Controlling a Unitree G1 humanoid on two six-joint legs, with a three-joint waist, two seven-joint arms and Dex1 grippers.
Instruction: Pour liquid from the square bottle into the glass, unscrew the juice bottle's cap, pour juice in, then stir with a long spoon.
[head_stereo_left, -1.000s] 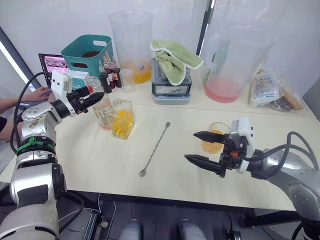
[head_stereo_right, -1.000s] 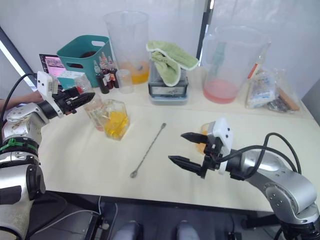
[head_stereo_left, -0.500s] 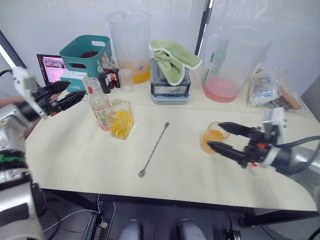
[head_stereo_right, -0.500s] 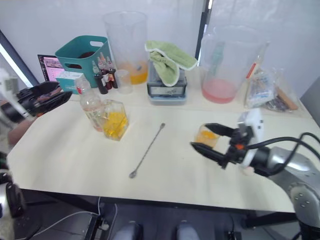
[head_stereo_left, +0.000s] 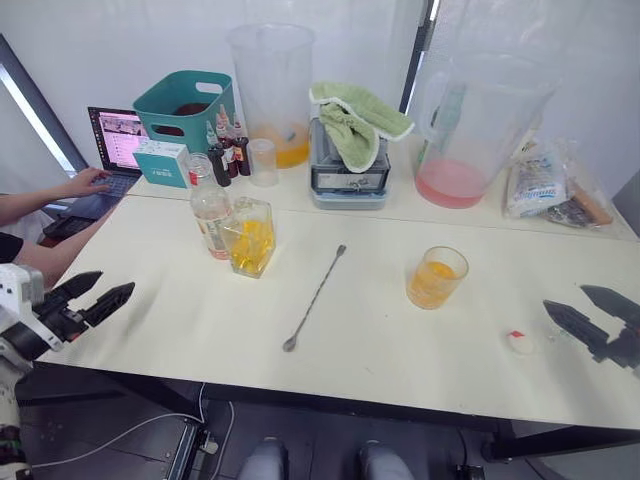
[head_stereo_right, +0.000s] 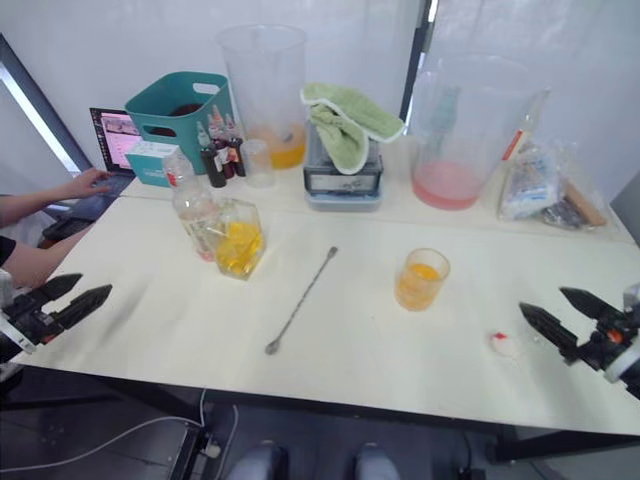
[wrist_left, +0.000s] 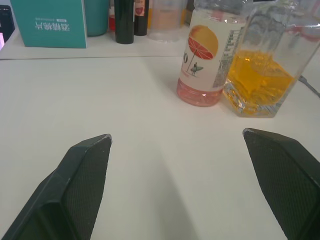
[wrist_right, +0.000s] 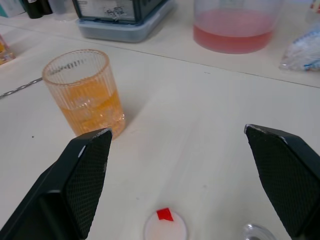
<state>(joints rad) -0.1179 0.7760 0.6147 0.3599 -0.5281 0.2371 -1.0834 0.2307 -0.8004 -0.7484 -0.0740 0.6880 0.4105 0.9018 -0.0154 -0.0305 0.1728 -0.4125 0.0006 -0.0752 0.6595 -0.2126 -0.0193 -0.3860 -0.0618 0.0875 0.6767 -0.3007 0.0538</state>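
Note:
The glass (head_stereo_left: 435, 278), ribbed and holding orange liquid, stands right of the table's middle. The white cap (head_stereo_left: 519, 342) with a red mark lies on the table to its right. The long spoon (head_stereo_left: 314, 298) lies flat at the centre. The juice bottle (head_stereo_left: 210, 212) stands uncapped at the left, touching the square bottle (head_stereo_left: 249, 236) of yellow liquid. My left gripper (head_stereo_left: 87, 299) hovers open and empty at the table's left front edge. My right gripper (head_stereo_left: 592, 317) is open and empty at the right edge, just beyond the cap. The right wrist view shows the glass (wrist_right: 87, 92) and cap (wrist_right: 165, 226).
At the back stand a teal basket (head_stereo_left: 182, 105), dark dropper bottles (head_stereo_left: 228, 150), two large clear pitchers (head_stereo_left: 270, 90), a scale under a green cloth (head_stereo_left: 355, 125) and a bag (head_stereo_left: 535, 180). A person's hand (head_stereo_left: 80, 184) rests on a laptop (head_stereo_left: 112, 145) at far left.
Both arms have pulled back from the bottles and the glass to the table's outer edges. The cap now lies on the table by the right gripper. The camera has shifted.

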